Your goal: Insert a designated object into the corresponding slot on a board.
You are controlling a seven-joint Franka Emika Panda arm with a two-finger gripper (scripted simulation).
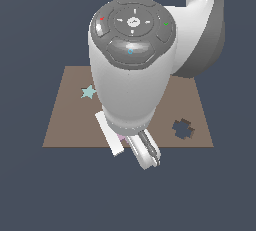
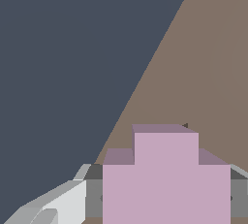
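Dark blue-grey ground, one brown board (image 1: 65, 125), one teal star (image 1: 88, 92), one slot (image 1: 183, 129), claw (image 1: 131, 147) clenched on one mauve piece (image 2: 166, 179).

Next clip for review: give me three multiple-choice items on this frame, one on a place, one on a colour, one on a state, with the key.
1. Where on the flat brown rectangular board is the dark lobed cross-shaped slot?
A. near the exterior view's right edge
B. by the star
C. dead centre

2. What colour is the small star?
A. pink
B. pale teal
C. yellow

3. What is the flat mauve lobed piece doing?
A. sitting in the slot
B. lying beside the star
C. sitting between the tool's fingers

Key: 1 A, the cutout lies right of the arm; 2 B, it shows teal; 3 C, the wrist view shows fingers flanking it.
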